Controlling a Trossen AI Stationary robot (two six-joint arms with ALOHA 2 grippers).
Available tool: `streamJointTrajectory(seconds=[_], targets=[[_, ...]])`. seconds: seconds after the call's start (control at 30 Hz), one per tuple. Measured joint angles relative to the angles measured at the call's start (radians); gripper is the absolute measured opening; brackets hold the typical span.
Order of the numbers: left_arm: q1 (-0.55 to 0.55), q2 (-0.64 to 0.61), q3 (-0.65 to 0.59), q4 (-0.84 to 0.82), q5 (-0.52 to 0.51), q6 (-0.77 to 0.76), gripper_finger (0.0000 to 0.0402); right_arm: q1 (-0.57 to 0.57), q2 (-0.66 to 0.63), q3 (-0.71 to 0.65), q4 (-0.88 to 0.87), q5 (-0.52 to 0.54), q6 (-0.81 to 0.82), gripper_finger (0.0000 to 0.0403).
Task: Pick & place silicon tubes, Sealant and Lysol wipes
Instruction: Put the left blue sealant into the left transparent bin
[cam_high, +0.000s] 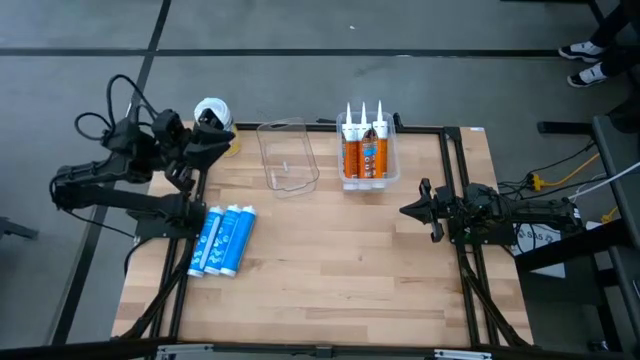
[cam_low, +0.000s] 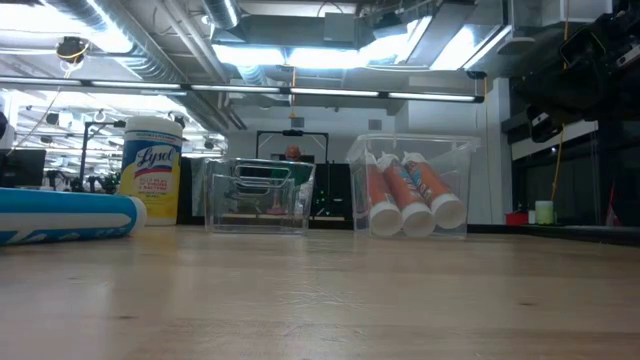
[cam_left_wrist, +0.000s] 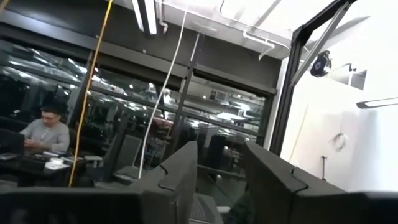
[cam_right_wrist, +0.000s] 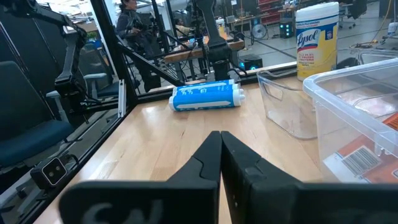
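Note:
The Lysol wipes (cam_high: 211, 113), a yellow canister with a white lid, stand upright at the table's far left and also show in the low view (cam_low: 152, 170) and the right wrist view (cam_right_wrist: 317, 37). Three blue tubes (cam_high: 222, 240) lie side by side at the left. Orange sealant tubes (cam_high: 364, 150) stand in a clear bin (cam_high: 392, 170). My left gripper (cam_high: 215, 143) is open (cam_left_wrist: 219, 149), raised just on the near side of the canister, and holds nothing. My right gripper (cam_high: 405, 210) is shut and empty (cam_right_wrist: 219, 140) over the table's right side.
An empty clear bin (cam_high: 288, 156) stands between the canister and the sealant bin. The black frame rails (cam_high: 455, 170) run along the table's sides. The bare wooden top (cam_high: 330, 260) spreads over the middle and near side. People sit in the room behind the table.

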Motion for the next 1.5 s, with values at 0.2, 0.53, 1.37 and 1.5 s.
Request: streamJointTrajectory(seconds=[0.2,0.53,1.37,1.5], targets=[[-0.029,0.046,0.016,0.008,-0.001,-0.001,0.0182,0.000,0.000,0.000,0.000,0.000,-0.001,0.0012],[-0.036,0.077,0.016,0.005,0.051,-0.063,0.0259,0.000,0.000,0.000,0.000,0.000,-0.001,0.0012],[-0.036,0.141,0.233,-0.465,0.109,-0.176,0.0265,0.000,0.000,0.000,0.000,0.000,0.000,0.0012],[-0.036,0.158,0.296,-0.603,0.109,-0.181,0.0265,0.000,0.000,0.000,0.000,0.000,-0.001,0.0012]])
